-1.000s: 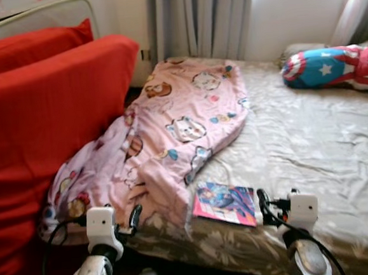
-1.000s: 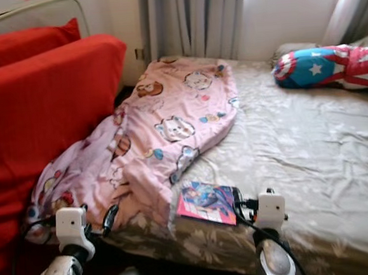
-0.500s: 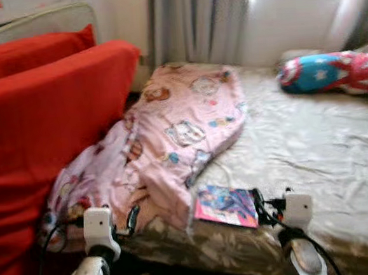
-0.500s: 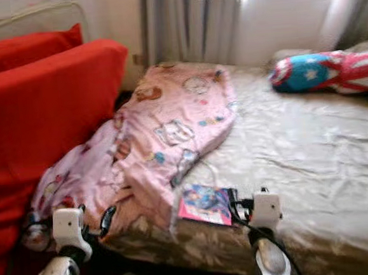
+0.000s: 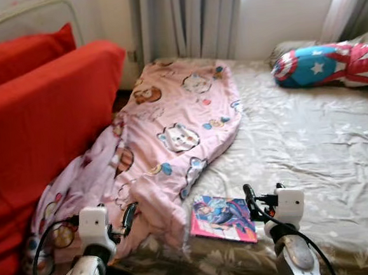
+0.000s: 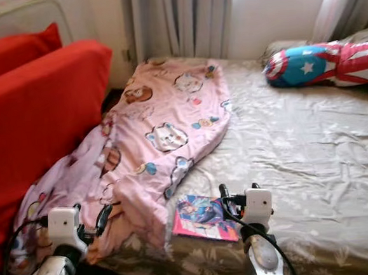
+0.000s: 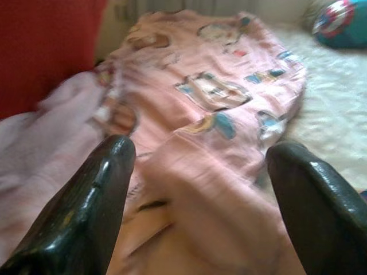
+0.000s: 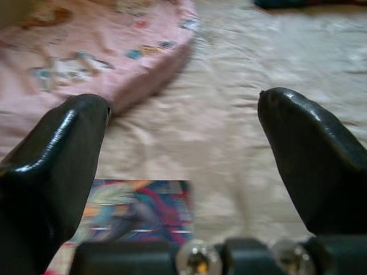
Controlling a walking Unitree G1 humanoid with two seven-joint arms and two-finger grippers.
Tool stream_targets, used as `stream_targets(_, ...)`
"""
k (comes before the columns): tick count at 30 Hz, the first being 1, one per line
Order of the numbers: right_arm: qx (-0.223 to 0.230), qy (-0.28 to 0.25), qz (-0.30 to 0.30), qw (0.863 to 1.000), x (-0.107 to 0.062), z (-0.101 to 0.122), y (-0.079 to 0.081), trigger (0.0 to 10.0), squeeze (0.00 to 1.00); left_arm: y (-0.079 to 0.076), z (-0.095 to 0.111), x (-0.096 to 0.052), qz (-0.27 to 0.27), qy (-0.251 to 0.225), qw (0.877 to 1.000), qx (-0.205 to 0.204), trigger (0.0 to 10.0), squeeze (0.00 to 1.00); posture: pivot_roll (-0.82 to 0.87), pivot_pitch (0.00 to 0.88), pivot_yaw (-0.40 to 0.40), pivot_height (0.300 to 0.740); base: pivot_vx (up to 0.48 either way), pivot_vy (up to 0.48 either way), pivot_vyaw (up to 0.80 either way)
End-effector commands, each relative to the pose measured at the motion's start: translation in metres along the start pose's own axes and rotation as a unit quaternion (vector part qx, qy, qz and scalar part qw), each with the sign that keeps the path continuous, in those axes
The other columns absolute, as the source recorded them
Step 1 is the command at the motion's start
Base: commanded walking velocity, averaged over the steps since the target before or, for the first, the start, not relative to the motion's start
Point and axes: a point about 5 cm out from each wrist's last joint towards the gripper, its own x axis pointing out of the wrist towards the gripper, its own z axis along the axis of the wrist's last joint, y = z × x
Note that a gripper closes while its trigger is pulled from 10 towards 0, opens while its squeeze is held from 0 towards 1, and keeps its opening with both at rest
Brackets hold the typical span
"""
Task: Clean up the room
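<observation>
Jaws on both grippers spread wide, holding nothing. Right gripper (image 8: pixel 183 172) low centre-right of frame, just beside the comic book (image 5: pixel 223 218) on the bed (image 5: pixel 312 146). Left gripper (image 7: pixel 198 189) lower left, over the pink cartoon blanket (image 5: pixel 171 132). Red sofa (image 5: pixel 36 117) upper left; star-shield pillow (image 5: pixel 315 65) upper right.

No words, brand names or numbers can be read anywhere in these views. The colourful book (image 5: pixel 223 218) lying on the bed (image 5: pixel 312 140) has a printed cover, but it is too small and soft to make out any title. The only sign-like mark is a white star on the blue round patch of the red-and-white striped cushion (image 5: pixel 322 66).
</observation>
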Motion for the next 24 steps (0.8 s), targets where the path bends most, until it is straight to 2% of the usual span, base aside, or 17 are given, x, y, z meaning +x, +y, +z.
stream_targets(1,0.004,0.004,-0.004,1.0,0.0,-0.001,-0.002,10.0,0.0,-0.002,-0.001,0.0,-0.008,0.005,1.0,0.001,10.0,0.0,0.02,0.0,-0.07,0.645,0.349,0.0,0.0)
stream_targets(7,-0.001,0.021,-0.003,1.0,-0.001,-0.006,-0.002,10.0,0.0,-0.003,0.0,0.0,-0.009,0.004,1.0,0.0,10.0,0.0,0.02,0.0,-0.069,0.645,0.339,0.0,0.0)
stream_targets(13,0.009,0.057,-0.008,0.998,0.0,-0.017,-0.005,10.0,0.0,-0.006,-0.001,0.0,-0.012,0.007,1.0,0.002,10.0,0.0,0.02,0.0,-0.066,0.645,0.0,0.0,0.0)
stream_targets(17,0.038,0.086,-0.02,0.995,0.007,-0.023,-0.006,10.0,0.0,-0.007,0.003,0.004,-0.016,0.001,1.0,0.003,10.0,0.0,0.02,0.027,-0.063,0.645,0.0,0.0,0.0)
stream_targets(21,0.111,0.144,-0.071,0.981,0.013,-0.038,-0.013,10.0,0.0,-0.01,0.006,0.007,-0.028,-0.002,1.0,0.008,10.0,0.0,0.05,0.045,-0.061,0.645,0.0,0.0,0.0)
stream_targets(24,0.1,0.166,-0.063,0.979,0.015,-0.043,-0.013,10.0,0.0,-0.01,0.008,0.01,-0.033,-0.003,0.999,0.01,10.0,0.0,0.06,0.062,-0.056,0.645,0.0,0.0,0.0)
